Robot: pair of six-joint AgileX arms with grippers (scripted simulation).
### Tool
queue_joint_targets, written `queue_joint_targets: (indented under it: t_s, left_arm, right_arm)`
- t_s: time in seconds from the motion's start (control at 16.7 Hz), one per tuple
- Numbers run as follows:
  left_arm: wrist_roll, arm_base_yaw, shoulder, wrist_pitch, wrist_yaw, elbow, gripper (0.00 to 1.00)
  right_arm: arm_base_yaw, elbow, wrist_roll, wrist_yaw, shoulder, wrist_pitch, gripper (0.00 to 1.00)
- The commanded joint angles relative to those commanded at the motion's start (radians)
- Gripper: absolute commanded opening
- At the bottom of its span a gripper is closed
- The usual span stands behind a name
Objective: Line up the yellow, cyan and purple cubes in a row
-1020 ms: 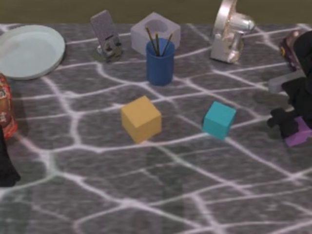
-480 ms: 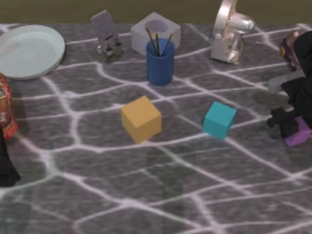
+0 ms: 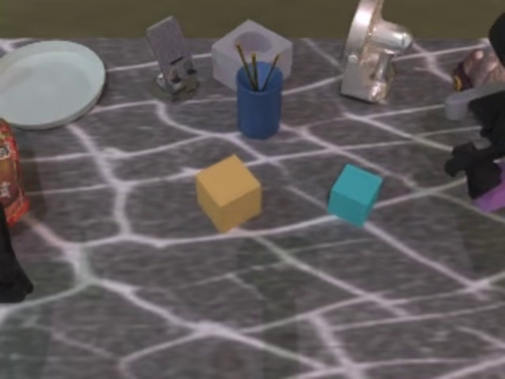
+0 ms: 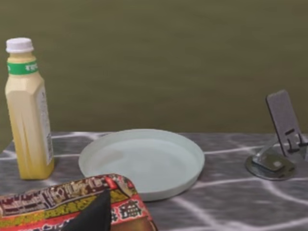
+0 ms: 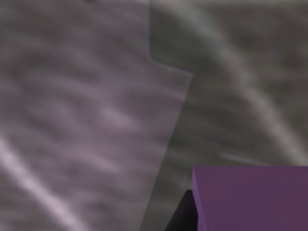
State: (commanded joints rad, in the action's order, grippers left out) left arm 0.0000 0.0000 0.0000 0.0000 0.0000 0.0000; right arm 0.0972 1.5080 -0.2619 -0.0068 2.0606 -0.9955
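top view has the right tool [image 3: 483, 178] at the far right edge of the surface [image 3: 237, 316], its dark fingers pinching the purple cube [image 3: 493, 196], which peeks out beneath them right at the frame edge. yellow cube [image 3: 228, 192] sits near the middle of the surface, and the cyan cube [image 3: 355, 194] is to its right, apart from it, with the purple one well apart again further right. behind the yellow cube stands a blue cup [image 3: 259, 101] with sticks in it, and just behind that a pale grey block [image 3: 252, 49] with a round hole. pale plate [image 3: 47, 83] at the back left, phone stand [image 3: 172, 59] beside it, a silver appliance [image 3: 372, 51] at the back right. left arm [image 3: 9, 268] is parked at the left edge; cannot tell how its tool stands. right wrist view shows the purple cube [image 5: 250, 197] up close. left wrist view takes in the plate [image 4: 142, 161], a yellow bottle [image 4: 28, 110] and a red packet [image 4: 72, 204].
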Motion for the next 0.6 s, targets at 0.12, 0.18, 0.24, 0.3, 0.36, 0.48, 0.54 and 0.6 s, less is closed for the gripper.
queue_joint_targets:
  t_s: [0.12,0.18,0.24,0.3,0.36,0.48,0.54,0.6]
  left_arm:
    - [0.0,0.0,0.0,0.0,0.0,0.0,1.0]
    - [0.0,0.0,0.0,0.0,0.0,0.0,1.0]
    - [0.0,0.0,0.0,0.0,0.0,0.0,1.0]
    - [0.0,0.0,0.0,0.0,0.0,0.0,1.0]
    - [0.0,0.0,0.0,0.0,0.0,0.0,1.0]
    - [0.0,0.0,0.0,0.0,0.0,0.0,1.0]
    - [0.0,0.0,0.0,0.0,0.0,0.0,1.0]
    - [0.0,0.0,0.0,0.0,0.0,0.0,1.0]
  right_arm:
    - [0.001,0.014,0.0,0.0,-0.015,-0.02,0.0]
    - [0.001,0.014,0.0,0.0,-0.015,-0.02,0.0]
    - [0.001,0.014,0.0,0.0,-0.015,-0.02,0.0]
    - [-0.004,0.012,0.001,0.0,-0.011,-0.018,0.0]
    - [-0.002,0.012,0.004,0.0,-0.011,-0.018,0.0]
    - [0.023,0.015,0.038,0.001,-0.01,-0.022,0.0]
    - [0.045,0.016,0.071,0.002,-0.011,-0.026,0.0]
    - [0.073,0.017,0.115,0.004,-0.012,-0.029,0.0]
